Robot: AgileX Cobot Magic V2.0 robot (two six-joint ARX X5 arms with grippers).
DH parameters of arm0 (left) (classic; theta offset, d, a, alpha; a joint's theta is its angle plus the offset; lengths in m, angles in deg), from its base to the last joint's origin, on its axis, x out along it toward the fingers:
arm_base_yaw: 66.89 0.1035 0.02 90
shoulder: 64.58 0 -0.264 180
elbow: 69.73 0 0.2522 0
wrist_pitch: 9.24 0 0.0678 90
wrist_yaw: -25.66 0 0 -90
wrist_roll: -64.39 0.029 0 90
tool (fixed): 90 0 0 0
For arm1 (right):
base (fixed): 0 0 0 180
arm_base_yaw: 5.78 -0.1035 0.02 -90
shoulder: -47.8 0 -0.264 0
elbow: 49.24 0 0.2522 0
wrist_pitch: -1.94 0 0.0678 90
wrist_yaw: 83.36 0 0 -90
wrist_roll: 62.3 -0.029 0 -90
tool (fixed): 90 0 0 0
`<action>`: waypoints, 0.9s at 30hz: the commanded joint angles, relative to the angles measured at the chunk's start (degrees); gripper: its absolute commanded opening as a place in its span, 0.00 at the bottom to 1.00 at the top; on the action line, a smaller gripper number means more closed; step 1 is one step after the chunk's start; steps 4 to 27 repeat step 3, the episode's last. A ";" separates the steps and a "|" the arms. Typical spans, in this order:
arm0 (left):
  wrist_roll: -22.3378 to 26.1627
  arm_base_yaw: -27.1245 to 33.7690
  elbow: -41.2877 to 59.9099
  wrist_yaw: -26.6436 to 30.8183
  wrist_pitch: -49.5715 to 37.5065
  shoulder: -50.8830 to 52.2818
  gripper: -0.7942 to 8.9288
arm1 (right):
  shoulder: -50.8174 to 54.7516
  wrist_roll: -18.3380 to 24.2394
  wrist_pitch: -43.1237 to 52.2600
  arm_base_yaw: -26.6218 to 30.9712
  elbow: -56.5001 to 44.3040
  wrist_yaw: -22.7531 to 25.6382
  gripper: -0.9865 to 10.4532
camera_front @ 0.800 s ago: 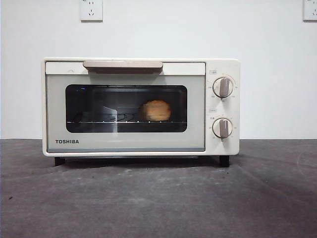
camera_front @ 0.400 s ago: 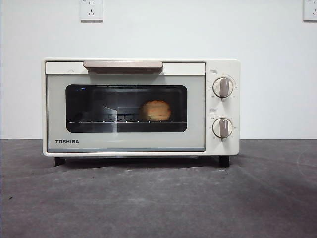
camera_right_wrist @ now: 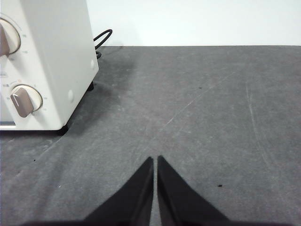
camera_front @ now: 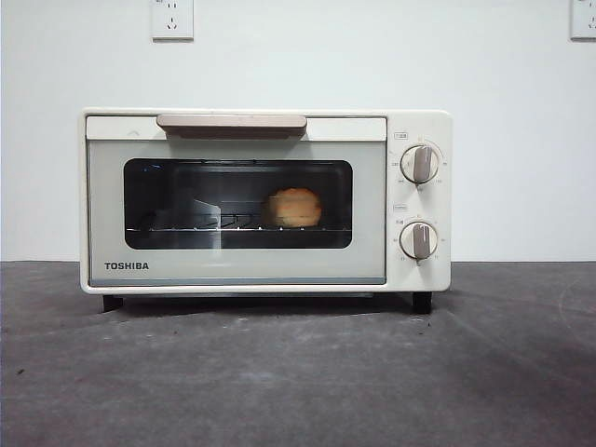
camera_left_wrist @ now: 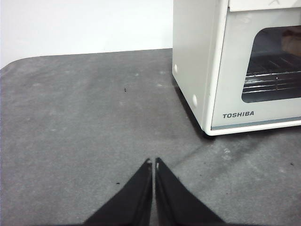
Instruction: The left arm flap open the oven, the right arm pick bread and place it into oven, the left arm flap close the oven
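The cream-white TOSHIBA oven (camera_front: 265, 200) stands on the grey table with its door shut, beige bar handle (camera_front: 231, 122) at the top. The golden bread (camera_front: 294, 208) lies on the wire rack inside, seen through the dark window. My left gripper (camera_left_wrist: 154, 163) is shut and empty, low over the table, apart from the oven's left side (camera_left_wrist: 235, 66). My right gripper (camera_right_wrist: 155, 160) is shut and empty over the table, apart from the oven's knob side (camera_right_wrist: 42, 61). Neither arm shows in the front view.
Two beige knobs (camera_front: 419, 164) sit on the oven's right panel. A black power cable (camera_right_wrist: 101, 38) runs behind the oven. A white wall with two sockets (camera_front: 172, 19) stands behind. The grey table (camera_front: 298, 372) stretches in front of the oven.
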 commanded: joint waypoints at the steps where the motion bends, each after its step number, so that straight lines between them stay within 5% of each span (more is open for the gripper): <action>1: -0.28 0.09 1.18 0.11 0.37 0.11 0.10 | 0.15 -0.63 0.46 0.02 -0.42 -0.02 0.09; 27: -0.28 0.09 1.18 0.11 0.37 0.11 0.10 | 0.15 -0.63 0.46 0.02 -0.42 -0.02 0.09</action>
